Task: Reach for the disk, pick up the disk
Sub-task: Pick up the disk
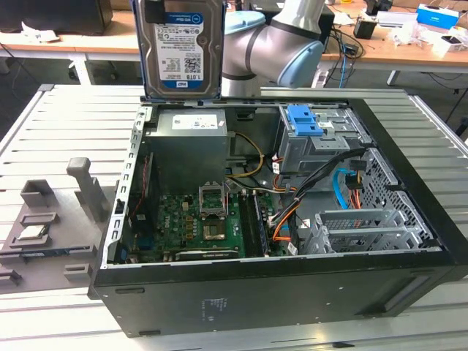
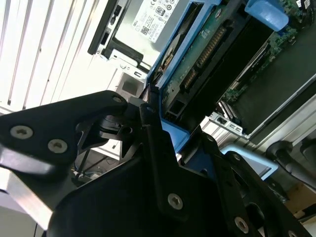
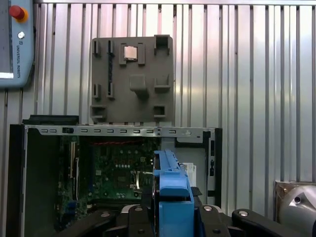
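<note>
silver-grey metal in a blue plastic bracket (image 3: 173, 187): the disk (image 1: 178, 50) hangs upright above the far rim of the computer case (image 1: 256, 296) in the exterior view, clear of everything inside the case. the pincer (image 3: 173, 217) is clenched on it, with black fingers (image 2: 153, 143) pressing the bracket's narrow end from both sides. it looks like a stiff, dense block, probably heavy for its size and smooth on the flat faces, so the bracket rim seems the safer hold. the bare circuit board (image 2: 197, 64) on one face is likely fragile and best left untouched. a knock against the case could harm it.
</note>
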